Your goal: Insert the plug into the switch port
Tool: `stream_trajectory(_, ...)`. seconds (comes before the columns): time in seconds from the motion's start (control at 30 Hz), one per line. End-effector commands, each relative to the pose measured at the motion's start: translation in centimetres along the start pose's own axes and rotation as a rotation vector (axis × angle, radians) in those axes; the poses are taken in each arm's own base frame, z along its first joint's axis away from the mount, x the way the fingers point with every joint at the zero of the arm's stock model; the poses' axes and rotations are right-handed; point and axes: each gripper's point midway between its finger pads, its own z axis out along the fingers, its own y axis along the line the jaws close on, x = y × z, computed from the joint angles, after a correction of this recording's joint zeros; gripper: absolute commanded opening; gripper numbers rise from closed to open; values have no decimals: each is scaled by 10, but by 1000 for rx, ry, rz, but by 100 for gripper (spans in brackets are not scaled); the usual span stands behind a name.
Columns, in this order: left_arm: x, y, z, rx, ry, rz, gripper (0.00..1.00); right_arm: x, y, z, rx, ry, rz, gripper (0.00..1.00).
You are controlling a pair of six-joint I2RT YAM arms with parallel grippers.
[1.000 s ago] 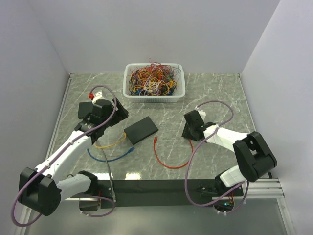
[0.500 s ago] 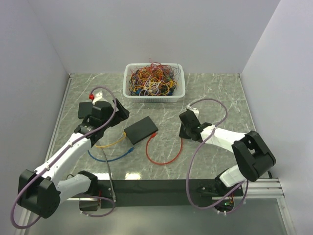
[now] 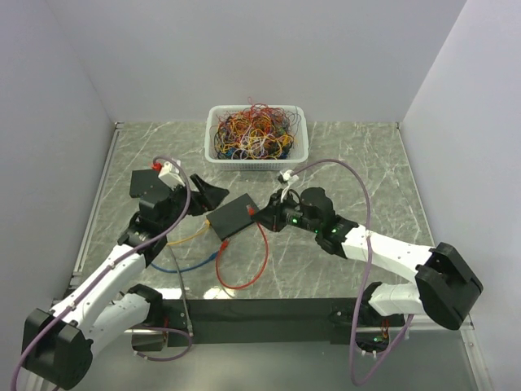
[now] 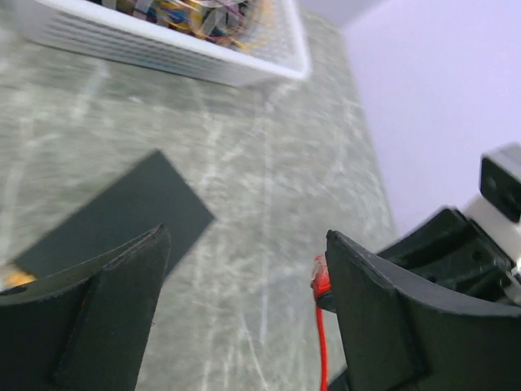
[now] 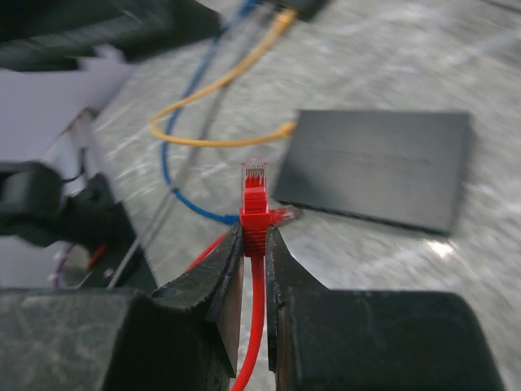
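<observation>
Now I am pinching the plug (image 5: 254,195) in my right gripper (image 5: 254,244), both jaws closing on its red body just below the clear tip. The tip is sticking out past my fingertips. From the top view, I am holding the plug just beside the right edge of the switch (image 3: 234,217). I cannot tell whether the two are touching. In my right wrist view the switch is lying flat beyond the plug and a little to the right, as a dark slab.

The red cable (image 3: 240,277) is hanging down from the plug between my jaws. It is looping across the table (image 3: 358,163) toward the near edge and curling back up.

My left gripper (image 4: 244,277) is standing wide open and gripping nothing. It is hovering at the far left side of the switch, with one finger (image 4: 106,301) over the switch's near end and the other off to the right. Between those fingers I am seeing bare table, part of the switch and the red plug in my other gripper.

A yellow cable (image 3: 189,236) is running from the switch's left side toward my left arm. A blue cable (image 3: 175,265) is lying nearer the table's front edge. The basket (image 3: 256,163) of tangled cables is sitting at the back, well apart from the switch.
</observation>
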Motion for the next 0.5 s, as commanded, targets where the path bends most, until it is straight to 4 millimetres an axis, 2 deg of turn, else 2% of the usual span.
stream_trajectory(0.0, 2, -41, -9, 239, 4, 15, 82, -23, 45, -1, -226, -76, -102, 0)
stream_trajectory(0.03, 3, -47, -11, 277, 5, 18, 81, -24, 51, -2, -249, -77, -109, 0)
stream_trajectory(0.17, 8, -46, -15, 284, 8, 30, 78, -28, 62, -1, -293, -81, -123, 0)
stream_trajectory(0.47, 20, -61, -26, 410, 12, 41, 74, -25, 74, 4, -366, -69, -99, 0)
